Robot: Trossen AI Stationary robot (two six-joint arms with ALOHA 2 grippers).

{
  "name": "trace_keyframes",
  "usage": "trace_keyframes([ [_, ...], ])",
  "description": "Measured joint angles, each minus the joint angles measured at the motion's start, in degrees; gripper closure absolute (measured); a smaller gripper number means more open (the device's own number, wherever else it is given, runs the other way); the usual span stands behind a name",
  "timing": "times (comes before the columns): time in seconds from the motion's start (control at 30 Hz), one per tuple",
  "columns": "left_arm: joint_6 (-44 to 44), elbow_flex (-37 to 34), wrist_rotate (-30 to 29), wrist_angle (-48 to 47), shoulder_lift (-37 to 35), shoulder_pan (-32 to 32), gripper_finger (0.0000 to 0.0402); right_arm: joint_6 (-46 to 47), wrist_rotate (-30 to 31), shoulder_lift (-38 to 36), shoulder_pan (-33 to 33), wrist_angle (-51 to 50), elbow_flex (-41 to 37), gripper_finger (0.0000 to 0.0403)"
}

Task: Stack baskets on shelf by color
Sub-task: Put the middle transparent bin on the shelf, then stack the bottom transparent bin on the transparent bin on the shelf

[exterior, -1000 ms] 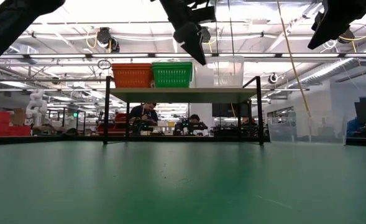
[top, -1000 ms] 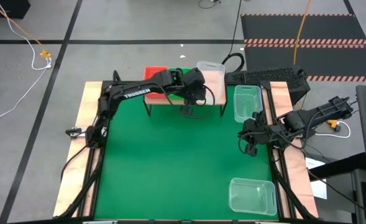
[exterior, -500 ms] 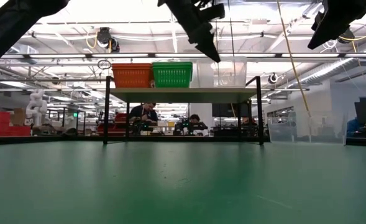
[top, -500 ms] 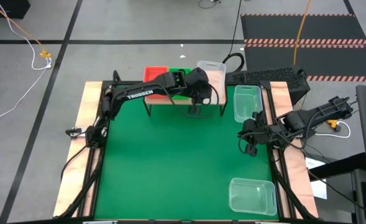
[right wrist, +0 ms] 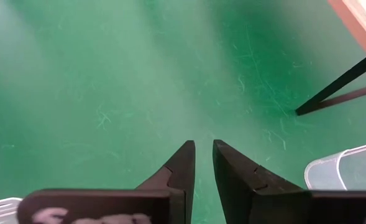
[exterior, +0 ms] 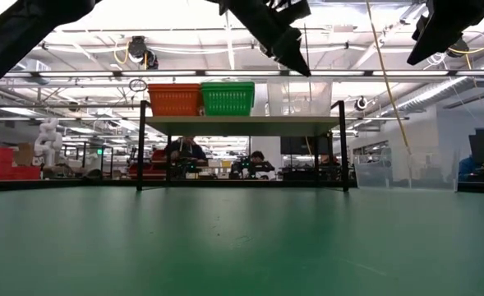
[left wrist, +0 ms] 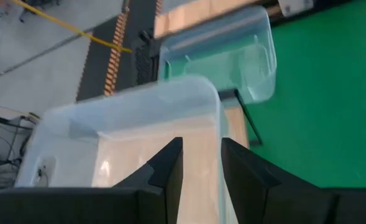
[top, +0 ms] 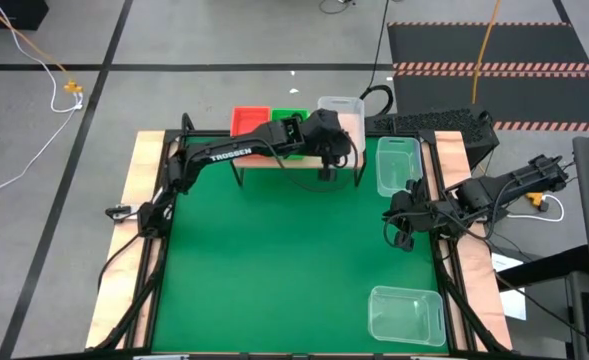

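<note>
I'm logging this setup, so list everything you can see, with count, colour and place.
Red basket: one stack, red, shelf's left end.
Green basket: one stack, green, shelf's middle.
Clear baskets: three; one on shelf's right end, one on mat beside shelf, one at mat's near right corner.
Shelf: one, light wood, black legs, far side.
Mat: one, green.
Keyboard: one, black, beyond the table.
Left hand: empty, over shelf's clear basket.
Right hand: empty, waiting at right edge.

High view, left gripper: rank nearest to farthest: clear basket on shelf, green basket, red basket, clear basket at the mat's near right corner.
From the left gripper:
1. Clear basket on shelf, just beyond it, at the shelf's right end.
2. Green basket, shelf middle.
3. Red basket, shelf's left end.
4. Corner clear basket, near right corner, farthest.
</note>
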Motion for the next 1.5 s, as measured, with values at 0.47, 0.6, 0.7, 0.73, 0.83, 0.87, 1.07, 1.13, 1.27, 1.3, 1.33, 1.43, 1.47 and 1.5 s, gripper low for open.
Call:
trace_keyframes([
  [0.47,-0.8,0.1,-9.2,-4.0,-5.1,-2.3,0.0289,-0.1,-0.2,0.0,0.0,0.0,0.0,0.0353],
  [0.6,-0.3,0.1,-7.0,-7.1,-6.1,-5.5,0.0289,-0.7,-0.1,0.0,0.0,0.0,0.0,0.0353],
  [0.7,-0.1,-0.1,1.1,-8.5,-5.8,-8.2,0.0289,-3.4,0.3,0.0,0.0,0.0,0.0,0.0353],
  [0.73,0.1,-0.7,4.7,-7.6,-5.2,-9.3,0.0289,-5.0,1.3,0.0,0.0,0.0,0.0,0.0353],
  [0.83,2.3,-4.8,12.8,-4.6,-3.8,-12.8,0.0289,-9.8,6.9,0.0,0.0,0.1,0.0,0.0353],
  [0.87,3.1,-6.8,14.3,-1.4,-3.5,-14.1,0.0289,-10.9,9.4,0.0,0.0,0.3,0.0,0.0353],
  [1.07,14.1,-23.9,15.6,25.1,-3.4,-20.6,0.0289,-14.1,25.1,0.0,0.0,3.0,0.0,0.0353],
  [1.13,16.7,-28.4,15.5,33.1,-3.3,-22.2,0.0289,-14.4,28.0,0.0,0.0,4.7,0.0,0.0353],
  [1.27,18.2,-33.0,15.9,44.9,-3.4,-24.7,0.0289,-13.0,28.8,0.1,0.0,10.5,0.0,0.0353],
  [1.3,18.0,-33.8,16.7,46.5,-3.4,-25.2,0.0289,-12.2,28.7,0.1,0.0,13.0,-0.2,0.0353],
  [1.33,17.7,-34.4,17.9,47.3,-3.4,-25.6,0.0289,-11.6,28.6,0.2,0.0,16.0,-0.7,0.0353],
  [1.43,17.9,-35.3,22.6,49.4,-3.4,-26.3,0.0289,-11.7,24.1,0.3,0.0,25.4,-4.0,0.0353],
  [1.47,18.2,-35.3,23.3,50.5,-3.4,-26.6,0.0289,-11.6,22.1,0.3,0.0,28.4,-5.2,0.0353],
  [1.5,18.1,-35.2,23.5,51.9,-3.0,-26.7,0.0289,-11.2,20.6,0.4,0.0,31.4,-6.5,0.0353],
])
